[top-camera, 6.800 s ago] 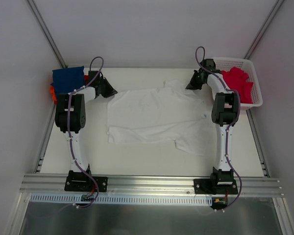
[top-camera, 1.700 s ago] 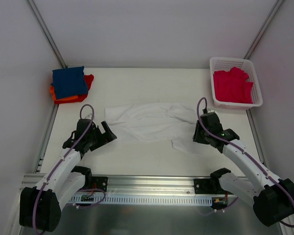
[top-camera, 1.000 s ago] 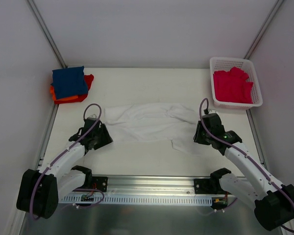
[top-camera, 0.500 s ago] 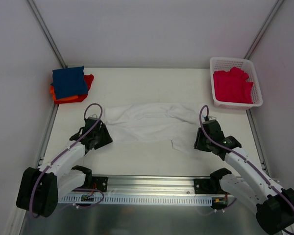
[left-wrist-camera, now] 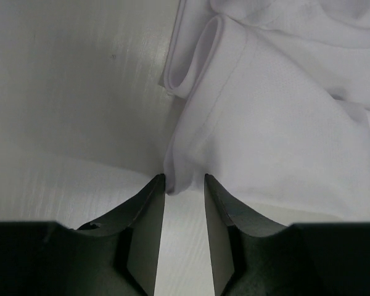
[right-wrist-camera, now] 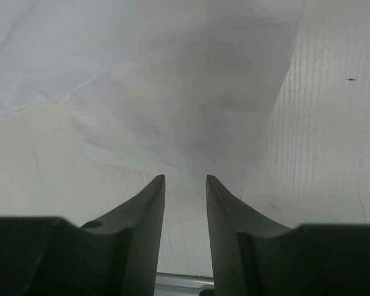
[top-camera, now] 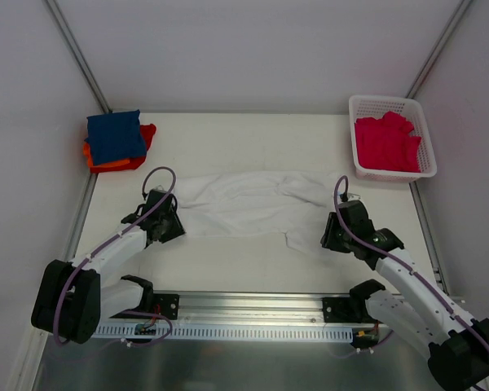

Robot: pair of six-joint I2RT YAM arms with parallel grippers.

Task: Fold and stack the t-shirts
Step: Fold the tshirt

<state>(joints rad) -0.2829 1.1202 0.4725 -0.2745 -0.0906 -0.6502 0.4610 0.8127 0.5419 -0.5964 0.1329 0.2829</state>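
Left pincer (left-wrist-camera: pixel 184 184) nearer white t-shirt (left-wrist-camera: pixel 265 123), basket (top-camera: pixel 383 98) apart

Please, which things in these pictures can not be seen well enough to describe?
1. Orange-red t-shirt, top view: the navy t-shirt covers most of it.
2. Crimson-pink t-shirts in the basket, top view: heaped, too small to count.
3. White t-shirt, both wrist views: cut off by the frame edges.
4. Left claw and right claw, top view: their own arms hide the tips.
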